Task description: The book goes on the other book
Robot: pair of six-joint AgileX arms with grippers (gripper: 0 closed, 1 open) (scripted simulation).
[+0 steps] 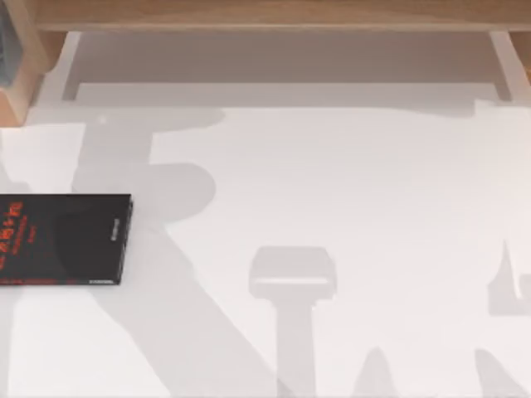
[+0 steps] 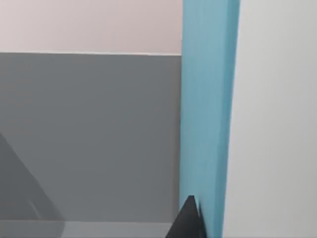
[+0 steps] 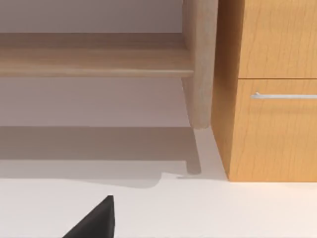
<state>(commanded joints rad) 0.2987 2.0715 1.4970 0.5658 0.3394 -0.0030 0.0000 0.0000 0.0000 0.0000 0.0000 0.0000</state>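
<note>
The other book (image 1: pixel 65 240), thin and black with red lettering, lies flat at the table's left edge. In the left wrist view the book (image 2: pixel 207 114) stands upright as a tall teal-blue slab. A dark tip of my left gripper (image 2: pixel 189 222) sits right against its lower edge. A grey-teal sliver (image 1: pixel 6 50) inside the wooden frame at the far left corner may be that same book. A dark tip of my right gripper (image 3: pixel 95 220) hangs over the white table, facing the shelf, with nothing near it.
A wooden shelf (image 1: pixel 274 15) runs along the table's far edge, with a side post (image 3: pixel 200 64). A wooden cabinet (image 3: pixel 270 124) with a metal drawer handle (image 3: pixel 285 95) stands beside it. Arm shadows fall across the white table (image 1: pixel 348 182).
</note>
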